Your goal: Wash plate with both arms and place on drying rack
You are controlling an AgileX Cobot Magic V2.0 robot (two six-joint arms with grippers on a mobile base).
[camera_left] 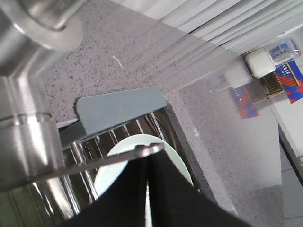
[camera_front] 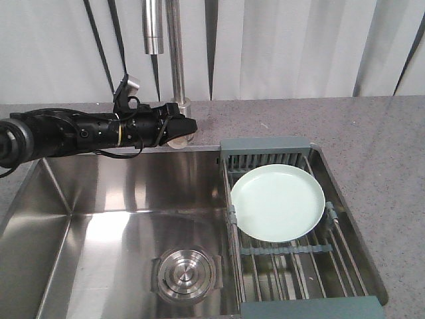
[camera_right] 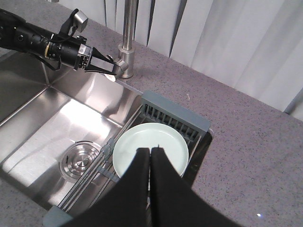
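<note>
1. Over on the right side of the steel sink [camera_front: 99,226], the mint-green plate [camera_front: 277,202] is lying face up on the drying rack [camera_front: 292,266], toward the rack's far end, just in front of the grey-blue end piece. It rests across the metal rods, tilted only a little, so any water would drip through into the basin.

2. The left gripper [camera_front: 180,131] is stretched out sideways at the back of the sink, right by the base of the tap [camera_front: 177,66]. Its fingers look pulled in close together with nothing between them, and they sit just beside the tap base. My guess is it's there to deal with the water, but no water is running that I can see.

3. The right gripper [camera_right: 150,158] only shows in its own wrist view, hanging above the plate's near edge. Its two black fingers are pressed together with a thin slit between them, gripping nothing, and it doesn't look like it's touching the plate.

4. The round drain strainer [camera_front: 186,272] sits in the sink floor, well apart from the rack.

5. Judging by how things lie, the plate is already where it should end up, so either the washing is over or it hasn't begun. Can't tell which from here.
</note>
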